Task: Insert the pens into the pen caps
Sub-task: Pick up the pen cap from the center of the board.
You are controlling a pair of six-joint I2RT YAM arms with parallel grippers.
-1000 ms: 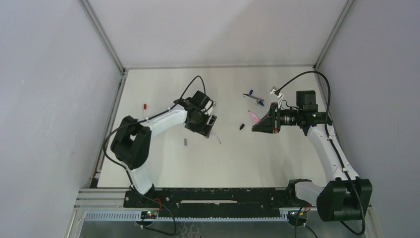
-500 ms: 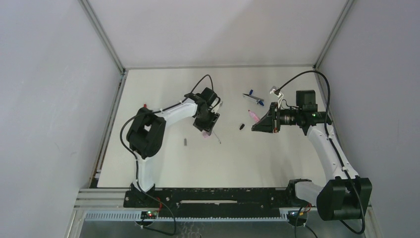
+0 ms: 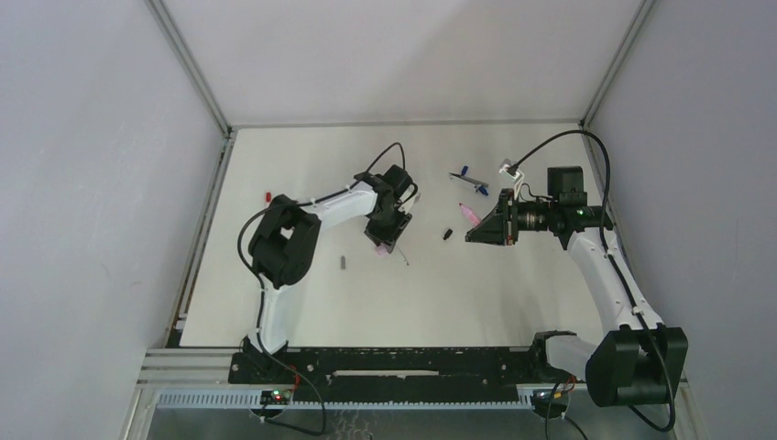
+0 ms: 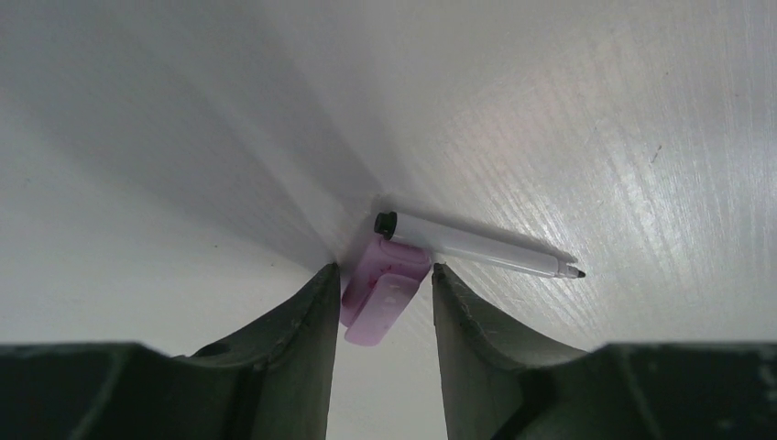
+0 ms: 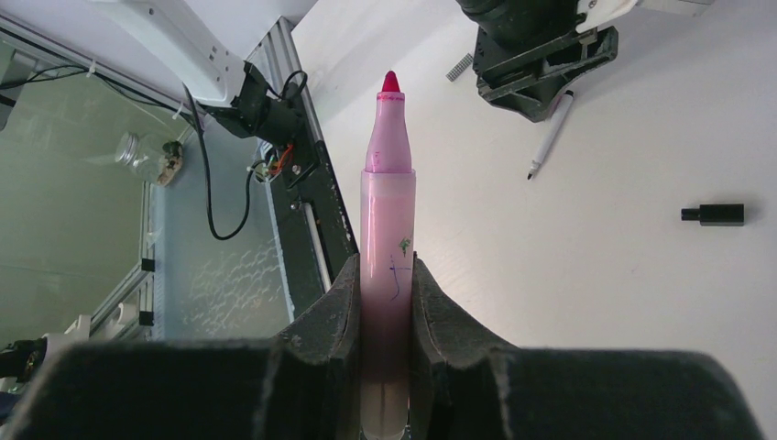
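1. A white bench [image 3: 302, 312] carries scattered items.
2. A pink cap [image 4: 383, 291] touches a grey-white pen [image 4: 476, 245].
3. Elsewhere: black cap [image 3: 447, 234], grey cap [image 3: 343, 263], red cap [image 3: 268, 196], blue pen [image 3: 470, 179].

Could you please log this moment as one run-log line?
left gripper: fingers straddling pink cap on table, not yet clamped | right gripper: holding pink marker, tip exposed | white pen: lying beside cap

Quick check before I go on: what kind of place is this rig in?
Probably a lab test cell: a bare white table with plain walled sides, an aluminium frame rail, and loose pens.
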